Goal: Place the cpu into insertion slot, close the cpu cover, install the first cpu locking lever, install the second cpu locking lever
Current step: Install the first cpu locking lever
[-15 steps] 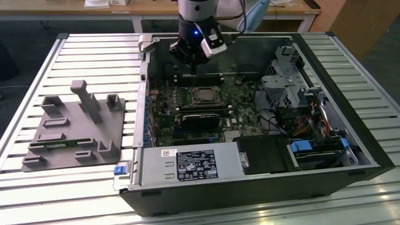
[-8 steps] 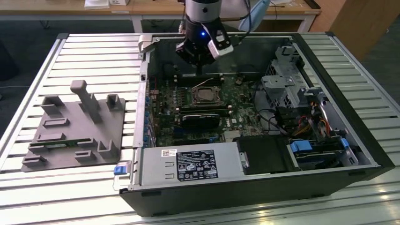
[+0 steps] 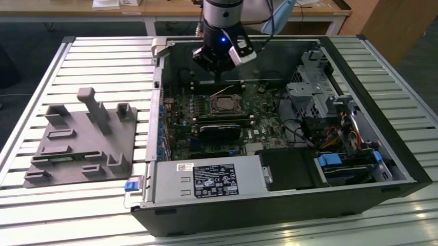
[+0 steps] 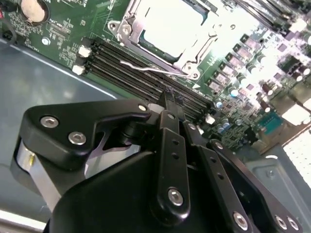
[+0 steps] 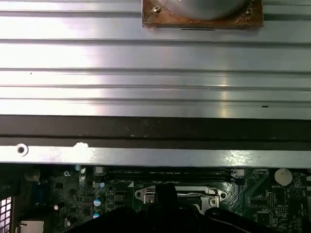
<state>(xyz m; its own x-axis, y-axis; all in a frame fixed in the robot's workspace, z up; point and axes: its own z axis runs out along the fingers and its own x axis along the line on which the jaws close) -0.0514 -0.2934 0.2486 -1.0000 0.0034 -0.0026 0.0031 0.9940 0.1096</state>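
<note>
In the exterior view my gripper (image 3: pixel 217 80) hangs inside the open computer case, just beyond the far side of the insertion slot (image 3: pixel 222 104). Its fingers are shut with nothing between them. In the second wrist view the fingertips (image 4: pixel 170 99) meet above the black memory slots, a short way from the socket. The cpu (image 4: pixel 167 24) lies in the slot with its pale metal top showing. The silvery cpu cover (image 4: pixel 192 58) lies down around it. A thin wire locking lever (image 4: pixel 143 67) stands raised at a slant from a corner of the socket. In the first wrist view the socket (image 5: pixel 177 195) lies right by my gripper (image 5: pixel 165 191).
A grey fixture plate (image 3: pixel 82 138) with upright pegs lies on the slatted table at the exterior view's left. Inside the case are a black heatsink block (image 3: pixel 219 128), the power supply (image 3: pixel 205 179) and the drive cage (image 3: pixel 315 92). The case wall (image 3: pixel 159 66) stands close by.
</note>
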